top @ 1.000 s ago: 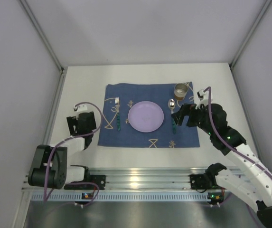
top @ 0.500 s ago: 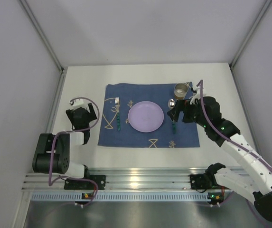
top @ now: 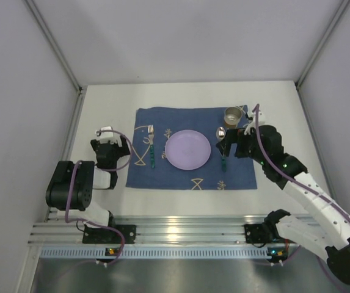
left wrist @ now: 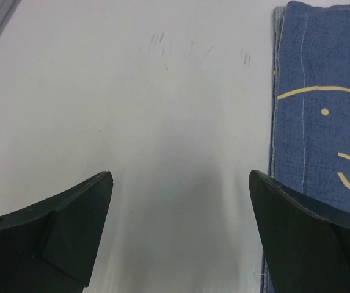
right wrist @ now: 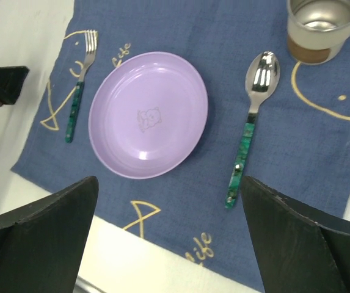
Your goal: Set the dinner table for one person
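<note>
The white dinner table (top: 107, 110) carries a dark blue cloth (top: 190, 177) with pale fish drawings. On the cloth lie a lilac plate (top: 188, 149), a green-handled fork (top: 151, 146) to its left and a green-handled spoon (top: 223, 160) to its right, with a metal cup (top: 233, 115) behind the spoon. My right gripper (top: 228, 145) hovers open above the spoon; its wrist view shows the plate (right wrist: 147, 113), fork (right wrist: 80, 91), spoon (right wrist: 254, 122) and cup (right wrist: 318, 27). My left gripper (top: 110, 144) stands open and empty over bare table (left wrist: 162, 91), just left of the cloth (left wrist: 321, 122).
Grey walls close in the table on the left, back and right. A metal rail (top: 181, 235) with both arm bases runs along the near edge. Bare white table surface lies left of the cloth and behind it.
The right gripper has barely moved, staying above the spoon. The left arm has swung round at its base, its gripper staying left of the cloth.
</note>
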